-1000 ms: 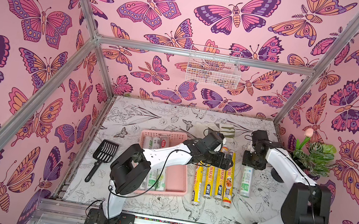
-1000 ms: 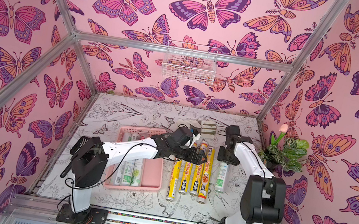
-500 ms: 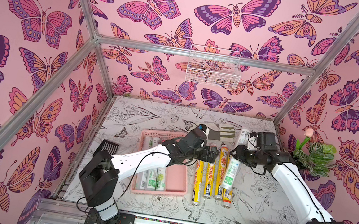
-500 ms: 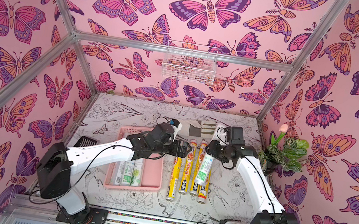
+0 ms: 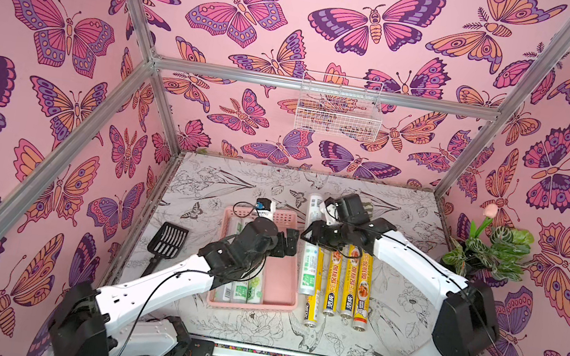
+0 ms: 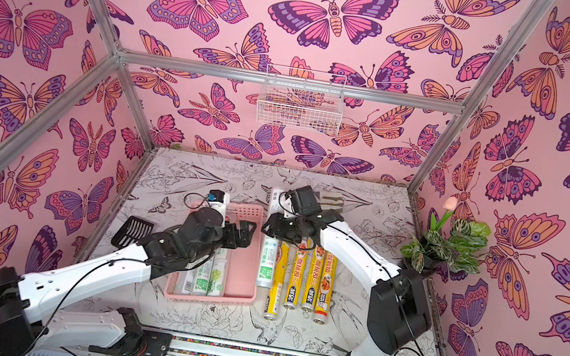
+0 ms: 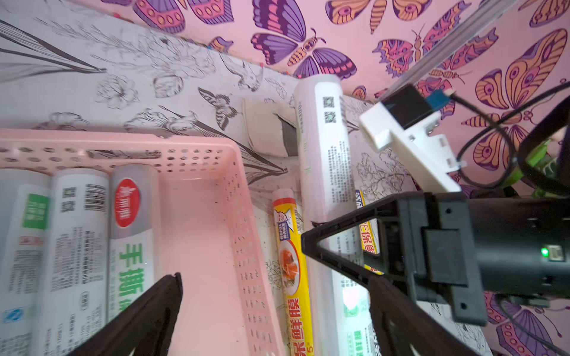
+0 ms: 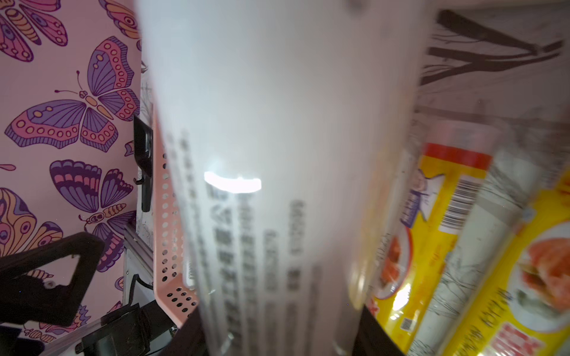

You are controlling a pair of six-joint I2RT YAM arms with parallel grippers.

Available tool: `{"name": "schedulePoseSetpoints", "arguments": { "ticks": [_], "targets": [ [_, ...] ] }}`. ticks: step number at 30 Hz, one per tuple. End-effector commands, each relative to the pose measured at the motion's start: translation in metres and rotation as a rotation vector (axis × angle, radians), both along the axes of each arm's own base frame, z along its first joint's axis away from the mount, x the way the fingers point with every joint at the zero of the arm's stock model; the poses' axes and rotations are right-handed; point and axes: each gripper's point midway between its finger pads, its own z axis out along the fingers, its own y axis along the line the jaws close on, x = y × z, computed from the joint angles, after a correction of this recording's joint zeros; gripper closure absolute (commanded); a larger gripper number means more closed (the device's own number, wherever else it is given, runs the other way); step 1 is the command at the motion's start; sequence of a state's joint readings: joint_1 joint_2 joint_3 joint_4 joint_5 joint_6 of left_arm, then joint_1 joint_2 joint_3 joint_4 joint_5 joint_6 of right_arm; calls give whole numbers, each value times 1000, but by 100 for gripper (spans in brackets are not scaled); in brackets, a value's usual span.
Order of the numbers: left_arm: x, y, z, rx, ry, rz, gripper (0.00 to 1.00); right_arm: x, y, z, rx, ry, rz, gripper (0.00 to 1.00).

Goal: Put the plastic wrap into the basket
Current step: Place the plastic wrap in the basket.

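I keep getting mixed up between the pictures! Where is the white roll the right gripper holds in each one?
In a top view: white roll, mid-table, just right of the pink basket.
In a top view: same place.
Left wrist: long, alongside the basket's holed wall.
Right wrist: huge, blurred, filling the middle.
Shared landmark: the pink basket.

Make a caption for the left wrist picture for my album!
The right claw holds a white roll next to the pink basket, which has three rolls inside.
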State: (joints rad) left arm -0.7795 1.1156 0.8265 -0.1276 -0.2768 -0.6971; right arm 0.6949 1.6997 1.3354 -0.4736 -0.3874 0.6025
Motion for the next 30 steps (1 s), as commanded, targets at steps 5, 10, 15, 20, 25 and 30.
{"name": "schedulePoseSetpoints", "arguments": {
  "ticks": [5, 10, 15, 20, 25, 30],
  "targets": [
    [-8, 45, -10, 16, -9, 134, 0, -4, 49, 16, 60, -25, 69, 65],
    [-14, 56, -15, 5, -4, 162, 0, -10, 61, -3, -6, -4, 93, 65],
    [-15, 59, -13, 6, -7, 171, 0, -17, 71, -19, -43, 24, 97, 65],
    [-16, 60, -14, 8, -4, 169, 0, -22, 76, -34, -84, 43, 99, 65],
    [-17, 60, -17, 11, 7, 169, 0, -22, 77, -45, -118, 58, 87, 65],
    [-16, 62, -19, 16, 19, 181, 0, -21, 80, -58, -143, 90, 56, 63]
  ]
}}
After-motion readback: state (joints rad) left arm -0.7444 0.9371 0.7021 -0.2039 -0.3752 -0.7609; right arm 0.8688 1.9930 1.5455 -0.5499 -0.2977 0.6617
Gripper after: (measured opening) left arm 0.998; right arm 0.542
